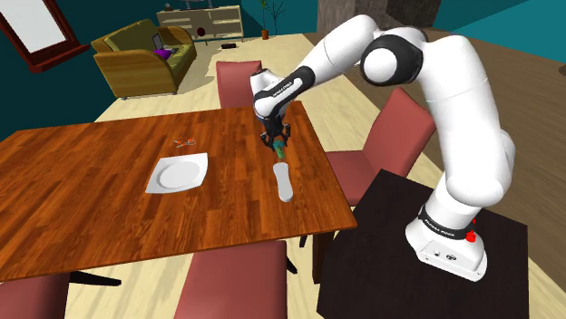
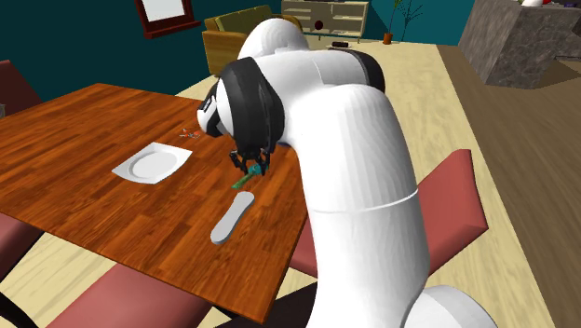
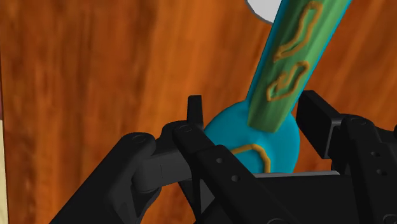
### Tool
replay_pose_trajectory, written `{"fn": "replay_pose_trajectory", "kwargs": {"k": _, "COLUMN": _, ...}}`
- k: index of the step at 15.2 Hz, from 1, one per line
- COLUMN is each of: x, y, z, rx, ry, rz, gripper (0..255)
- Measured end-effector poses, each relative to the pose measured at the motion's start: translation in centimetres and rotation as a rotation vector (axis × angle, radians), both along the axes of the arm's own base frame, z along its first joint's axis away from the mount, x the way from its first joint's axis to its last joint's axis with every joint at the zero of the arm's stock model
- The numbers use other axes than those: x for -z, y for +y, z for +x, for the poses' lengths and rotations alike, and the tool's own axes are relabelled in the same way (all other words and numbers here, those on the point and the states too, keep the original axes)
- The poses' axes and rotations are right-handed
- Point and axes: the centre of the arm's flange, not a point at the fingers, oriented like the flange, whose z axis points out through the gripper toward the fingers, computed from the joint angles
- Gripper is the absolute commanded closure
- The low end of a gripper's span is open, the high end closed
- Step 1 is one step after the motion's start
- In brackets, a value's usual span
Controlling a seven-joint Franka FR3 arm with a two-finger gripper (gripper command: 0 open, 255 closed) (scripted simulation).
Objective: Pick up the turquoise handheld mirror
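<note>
We see a plate [image 1: 178, 172] near the mirror [image 1: 284, 181]. Our tool [image 1: 276, 142] is open around the mirror's head.

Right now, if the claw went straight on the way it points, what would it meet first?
Most likely the mirror's turquoise head, between the fingers in the wrist view, with the wooden table just behind it. How much gap is left, I cannot tell.

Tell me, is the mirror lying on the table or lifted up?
Lying down: the mirror rests on the table, while the hand is open around its turquoise head.
</note>
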Motion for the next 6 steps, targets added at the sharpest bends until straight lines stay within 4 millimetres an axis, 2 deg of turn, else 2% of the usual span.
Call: {"fn": "replay_pose_trajectory", "kwargs": {"k": 6, "x": -3.0, "y": 0.0, "z": 0.0, "rx": 0.000, "ry": 0.000, "rz": 0.000, "gripper": 255}}
